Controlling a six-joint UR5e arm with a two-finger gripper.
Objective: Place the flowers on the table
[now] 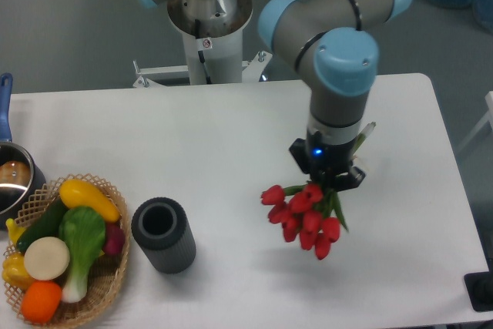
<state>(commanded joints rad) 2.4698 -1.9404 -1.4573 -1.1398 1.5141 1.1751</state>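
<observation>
A: Where are the flowers (306, 219)?

B: Right of the table's (231, 159) middle, directly under the gripper (327, 179). The red buds spill out below and to the left of it, with one bud reaching furthest left and the rest in a cluster running down to the lower right.

A: And the fingers?

B: Mostly hidden. The wrist and black gripper body cover them from this overhead angle, so I cannot tell whether they are closed on the stems or parted. The green stems run up into the gripper body and vanish beneath it, and a thin pale-green bit pokes out on its upper right side.

A: Are the buds lying on the tabletop?

B: Cannot say; they could be lying flat or hanging just above the surface.

A: What else is there?

B: A dark cylinder (162, 234), upright and open at the top, well left of the flowers. Just beside that, a wicker basket (108, 287) of vegetables at the lower left corner, and a pot (14, 179) with a blue handle at the left edge.
</observation>
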